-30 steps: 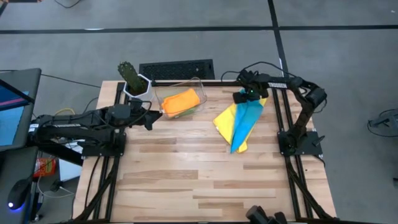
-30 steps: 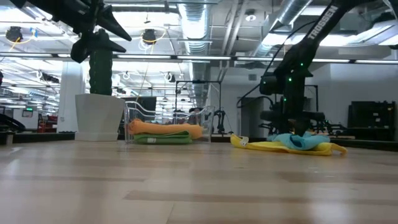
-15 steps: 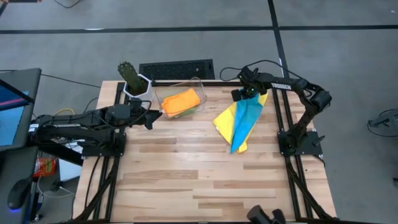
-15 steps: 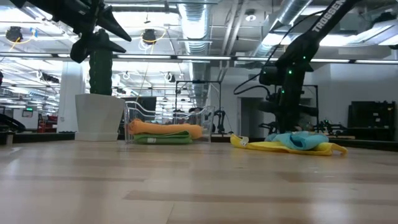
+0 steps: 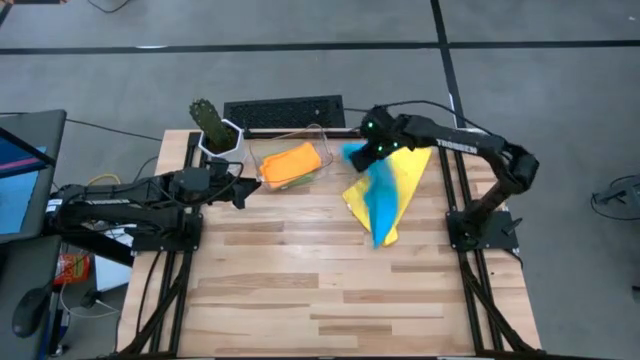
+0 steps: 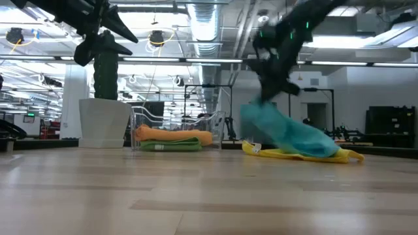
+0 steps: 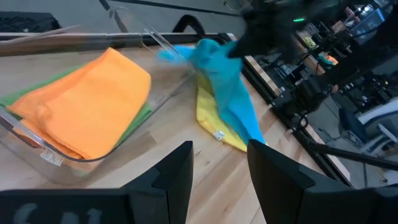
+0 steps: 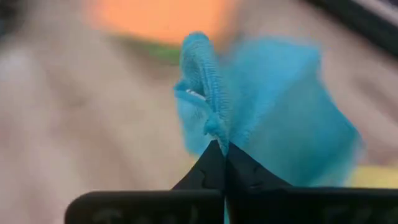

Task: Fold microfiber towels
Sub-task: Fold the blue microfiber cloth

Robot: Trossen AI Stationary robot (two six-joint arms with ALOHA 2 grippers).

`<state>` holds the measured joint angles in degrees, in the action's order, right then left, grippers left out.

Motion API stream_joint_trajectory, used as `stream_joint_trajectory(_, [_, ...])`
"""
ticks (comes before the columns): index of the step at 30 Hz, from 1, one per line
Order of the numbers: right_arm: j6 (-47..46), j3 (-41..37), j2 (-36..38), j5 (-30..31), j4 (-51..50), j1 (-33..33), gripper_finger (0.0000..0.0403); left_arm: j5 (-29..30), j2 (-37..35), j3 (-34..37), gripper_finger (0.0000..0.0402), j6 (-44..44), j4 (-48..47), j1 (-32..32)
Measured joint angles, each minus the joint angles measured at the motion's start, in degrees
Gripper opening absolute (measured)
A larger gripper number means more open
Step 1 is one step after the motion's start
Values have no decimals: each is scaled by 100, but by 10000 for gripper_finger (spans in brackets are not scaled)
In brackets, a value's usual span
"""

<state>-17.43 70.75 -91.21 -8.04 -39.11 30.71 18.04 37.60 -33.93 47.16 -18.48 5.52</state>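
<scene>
Table [image 5: 300, 270]: pale wood planks, bearing all items below.
Left arm [image 5: 130, 200]: stretched along table's left edge; gripper [image 5: 243, 191] hanging parted and empty just beside bin.
Right arm [image 5: 480, 160]: reaching in from far right corner; gripper [image 5: 362, 150] clenched on blue towel's corner, raised off table.
Yellow towel [image 5: 405, 175]: flat on table, far right.
Blue towel [image 5: 378, 200]: pinched at one corner, draping down onto yellow towel.
Bin [image 5: 290, 160]: clear, far centre.
Orange towel [image 5: 290, 162]: folded, in bin, atop green towel [image 7: 140, 118].
</scene>
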Motion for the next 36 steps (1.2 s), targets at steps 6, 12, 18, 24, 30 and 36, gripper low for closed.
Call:
stream_joint_trajectory(6, [1,122,815,-457,-144,-1544,20,-457,141,0,145,-486,291,-4])
stream_joint_trajectory(12, [-1004,118,873,341,-123,-2960,12,-1183,1036,17,145,-1520,1141,-67])
stream_joint_trajectory(18, [-1634,115,626,658,172,-3515,23,-1950,2643,33,145,-2289,2873,-500])
stream_joint_trajectory(24, [-1581,115,605,646,186,-3810,14,-2112,4231,33,145,-2437,4710,-874])
stream_joint_trajectory(30, [-1500,115,622,505,184,-3836,24,-1972,5163,4,145,-2117,5215,-1046])
stream_joint_trajectory(36, [-1223,115,624,325,186,-3946,16,-1484,5599,-4,145,-2138,5826,-1049])
